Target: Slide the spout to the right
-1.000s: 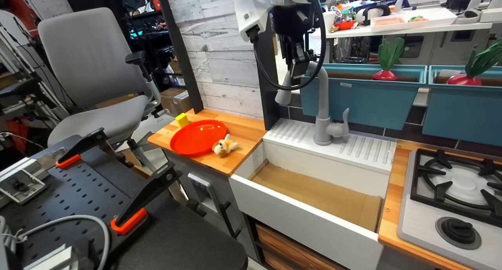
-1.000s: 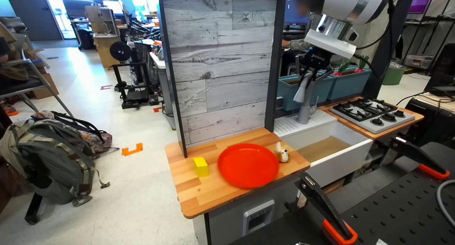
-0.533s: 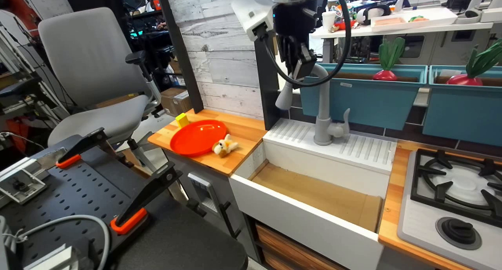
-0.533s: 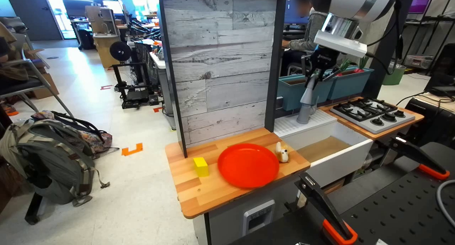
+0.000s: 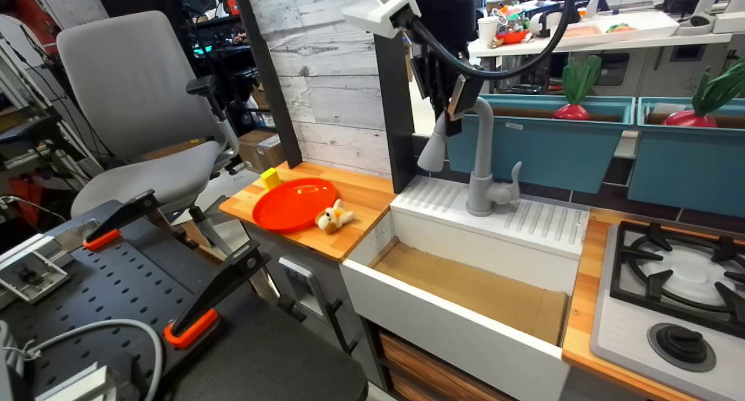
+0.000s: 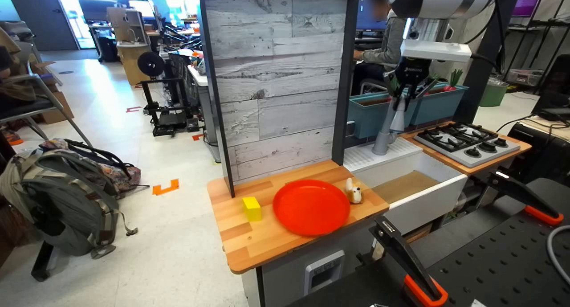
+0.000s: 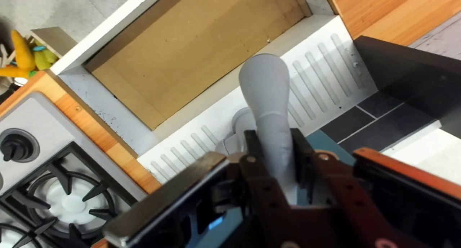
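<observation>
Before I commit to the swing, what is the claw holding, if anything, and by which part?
The spout, by its narrow neck just above the flared head; the claw grips it from both sides.

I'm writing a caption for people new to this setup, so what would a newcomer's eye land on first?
Probably the bright red plate, on the wooden counter beside the sink in both exterior views. Next, the grey spout, mid-picture in the wrist view, between the dark fingers of the pincer. Then the red radishes in the blue planters behind the sink, in an exterior view.
</observation>
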### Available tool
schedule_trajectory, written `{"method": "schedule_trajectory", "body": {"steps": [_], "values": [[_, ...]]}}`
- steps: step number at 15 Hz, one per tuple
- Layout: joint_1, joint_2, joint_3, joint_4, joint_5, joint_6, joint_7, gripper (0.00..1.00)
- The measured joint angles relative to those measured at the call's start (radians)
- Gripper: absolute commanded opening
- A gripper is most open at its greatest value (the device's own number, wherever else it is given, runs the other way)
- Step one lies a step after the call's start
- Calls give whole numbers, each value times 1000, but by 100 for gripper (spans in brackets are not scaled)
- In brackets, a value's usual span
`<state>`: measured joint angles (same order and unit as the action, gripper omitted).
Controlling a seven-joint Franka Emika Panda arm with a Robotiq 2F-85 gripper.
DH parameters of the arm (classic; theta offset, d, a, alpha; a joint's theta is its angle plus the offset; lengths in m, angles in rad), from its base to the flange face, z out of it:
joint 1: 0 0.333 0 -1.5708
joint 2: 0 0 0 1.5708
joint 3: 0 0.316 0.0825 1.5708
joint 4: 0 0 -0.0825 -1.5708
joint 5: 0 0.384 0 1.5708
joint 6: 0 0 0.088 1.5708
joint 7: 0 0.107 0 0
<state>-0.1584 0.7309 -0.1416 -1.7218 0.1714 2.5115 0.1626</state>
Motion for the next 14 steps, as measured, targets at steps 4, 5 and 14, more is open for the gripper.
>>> {"method": "schedule_trajectory", "body": {"steps": [4, 5, 14], "values": [[32, 1, -35, -1, -89, -2, -4, 6], [33, 1, -37, -2, -108, -2, -12, 6], [14, 1, -36, -8, -149, 18, -187, 55]]}}
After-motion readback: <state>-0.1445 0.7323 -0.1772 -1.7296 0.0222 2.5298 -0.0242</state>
